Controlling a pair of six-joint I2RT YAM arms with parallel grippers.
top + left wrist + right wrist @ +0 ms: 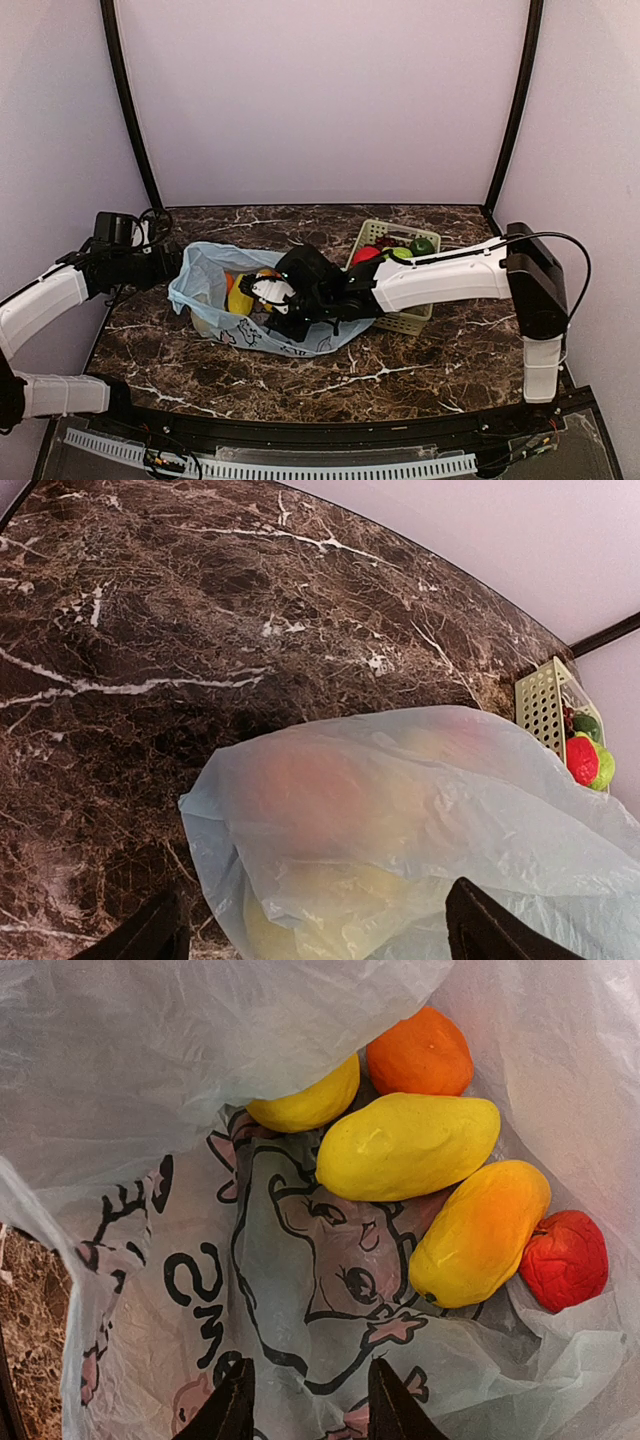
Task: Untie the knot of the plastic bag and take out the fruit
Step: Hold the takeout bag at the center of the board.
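Note:
The light blue plastic bag (215, 300) lies on the table with its mouth spread wide; the knot is out of view. My right gripper (264, 292) reaches into the mouth. In the right wrist view the right gripper (312, 1405) is closing over the printed film (300, 1260), short of the fruit: a yellow mango shape (405, 1145), an orange-yellow mango (480, 1230), an orange (420, 1052), a lemon-like piece (305, 1105) and a red apple (563, 1260). My left gripper (172, 268) sits at the bag's left edge, open (320, 942), with the bag (400, 820) bulging ahead of its fingers.
A pale green lattice basket (372, 233) stands right of the bag under my right forearm, holding red and green fruit (585, 755). Its corner (540, 705) shows in the left wrist view. Dark marble table (420, 360) ends at pale walls behind and at both sides.

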